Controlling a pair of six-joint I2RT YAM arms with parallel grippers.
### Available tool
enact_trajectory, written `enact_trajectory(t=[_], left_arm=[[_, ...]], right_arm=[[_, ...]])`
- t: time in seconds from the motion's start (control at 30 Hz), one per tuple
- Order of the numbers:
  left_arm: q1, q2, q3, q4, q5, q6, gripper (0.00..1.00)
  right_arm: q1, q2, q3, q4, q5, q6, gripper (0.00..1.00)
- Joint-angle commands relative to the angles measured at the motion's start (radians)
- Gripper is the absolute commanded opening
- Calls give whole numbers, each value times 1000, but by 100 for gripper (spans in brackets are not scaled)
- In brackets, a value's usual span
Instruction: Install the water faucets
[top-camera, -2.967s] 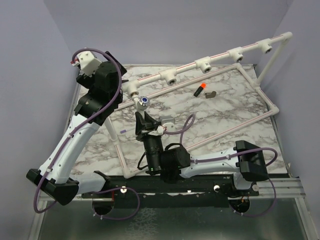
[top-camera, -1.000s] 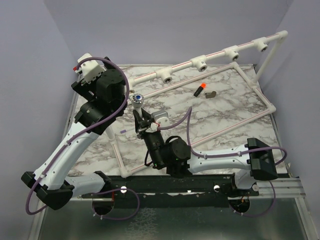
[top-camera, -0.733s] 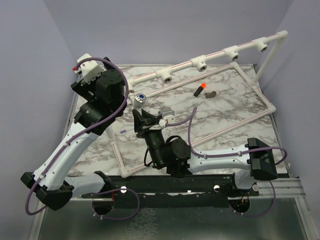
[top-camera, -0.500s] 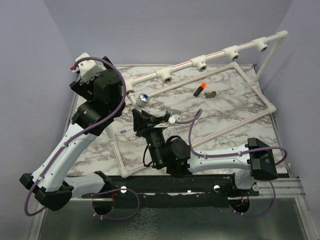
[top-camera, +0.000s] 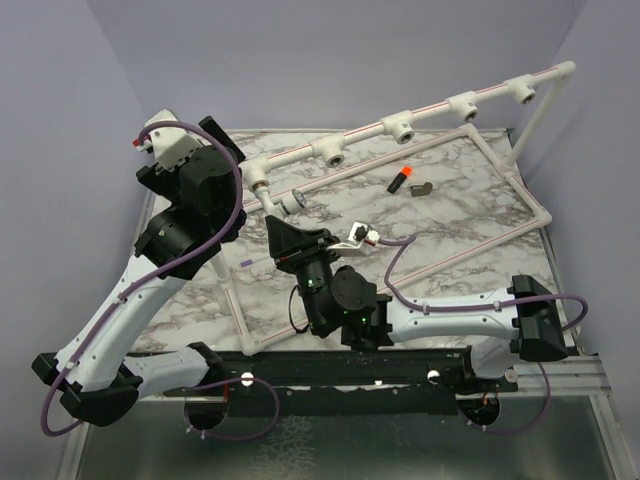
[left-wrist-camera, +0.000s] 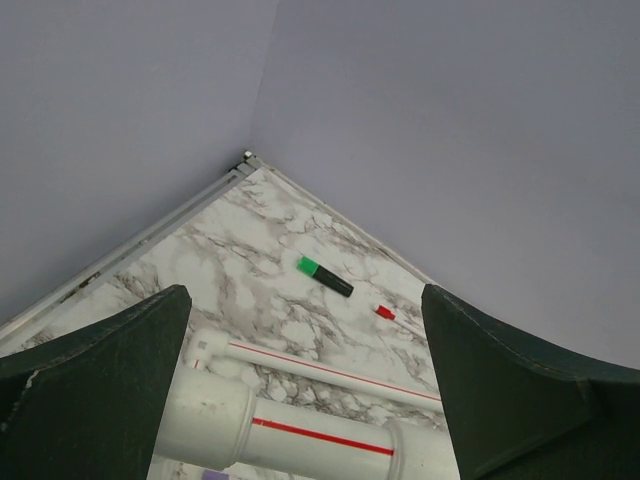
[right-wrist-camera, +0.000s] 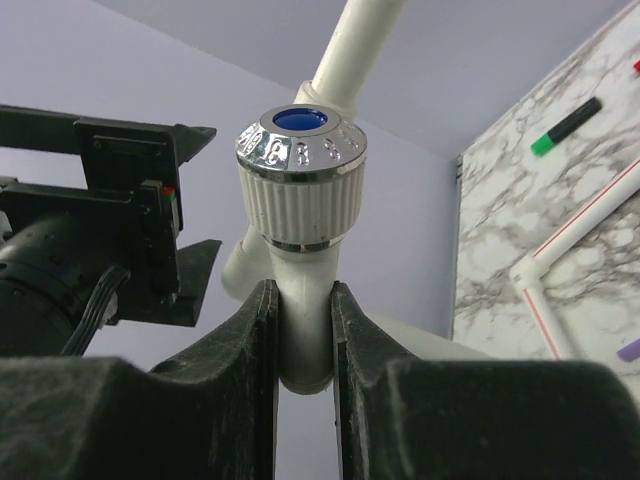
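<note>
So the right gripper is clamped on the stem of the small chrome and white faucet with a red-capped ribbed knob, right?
Not quite. The right gripper is clamped on the stem of the small chrome and white faucet, but its knob's cap is blue, not red; the right wrist view shows it.

- Counter (top-camera: 470, 200): fills the middle of the top view, with the arm bases along its lower edge.
- Pipe frame (top-camera: 515, 176): lies flat on the counter, looping from lower left to the right edge.
- Pipe rail (top-camera: 430, 116): raised over the counter's far side, climbing from centre left to upper right. Tee sockets (top-camera: 397, 127) sit spaced along it.
- Water faucet (top-camera: 292, 201): left of centre, just below the rail's left end, clamped between the fingers of the right gripper (right-wrist-camera: 303, 290), which reaches up from below.
- Left gripper (left-wrist-camera: 305, 290): at the rail's left end, its fingers spread open and empty.
- Short stick (top-camera: 401, 180): on the counter inside the frame, right of the faucet.
- Small piece (top-camera: 422, 189): just beside the stick, on its right.
</note>
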Motion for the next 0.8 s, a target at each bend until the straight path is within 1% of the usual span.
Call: enact_trajectory(t=[0.0,0.1,0.27,0.37,0.57,0.67,0.77], left_arm=[[-20,-22,2,-30,11,-12,99],[-36,-24,2,-33,-10,-15,99],[-55,-25,-6,-44,-19,-33,99],[-67,-26,-14,-46,-24,-38,99],[-92,-35,-18,-49,-39,-40,99],[-100,-41,-24,-49,-41,-39,99],[-109,-54,-28,-48,-59,-35,99]], right_arm=[[-6,-2,22,-169,33,292,1],[-7,9,21,-212,26,404,1],[-7,28,18,-212,14,516,1],[-7,38,20,-246,5,614,1],[-7,40,13,-346,-43,869,1],[-7,54,18,-337,-70,918,1],[-7,71,35,-330,-90,931,1]])
